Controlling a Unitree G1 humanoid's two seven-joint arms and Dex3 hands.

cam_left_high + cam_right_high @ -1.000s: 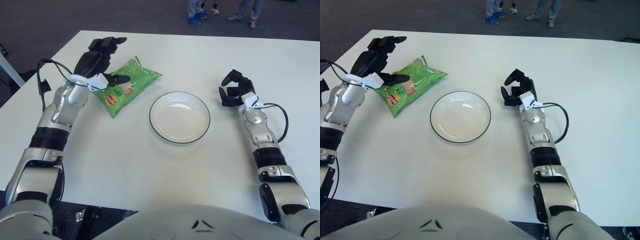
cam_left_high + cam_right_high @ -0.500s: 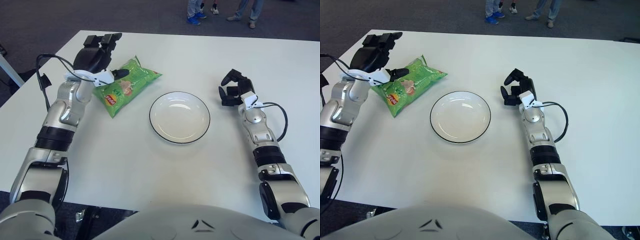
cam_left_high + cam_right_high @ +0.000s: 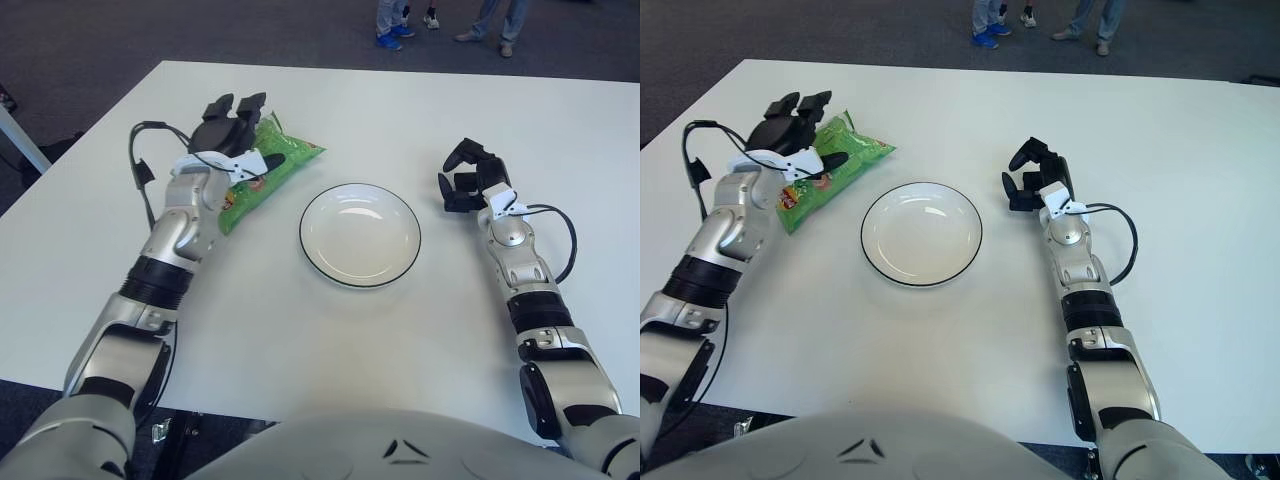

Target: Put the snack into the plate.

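A green snack bag (image 3: pixel 291 154) lies flat on the white table, left of an empty white plate (image 3: pixel 360 240) with a dark rim. My left hand (image 3: pixel 237 128) hovers over the bag's left half and hides that part of it. Its fingers are spread, with the thumb lying across the bag's middle and nothing visibly clamped. The bag's right end sticks out toward the plate. My right hand (image 3: pixel 466 180) shows to the right of the plate, its fingers curled and holding nothing.
The white table (image 3: pixel 300 330) spreads wide on all sides, with its near edge close to my left elbow. People's feet (image 3: pixel 392 36) stand on the dark floor beyond the far edge. A black cable (image 3: pixel 565 240) loops beside my right forearm.
My left hand has swung right from the bag's far-left side to above the bag. The bag, the plate and my right hand have not moved.
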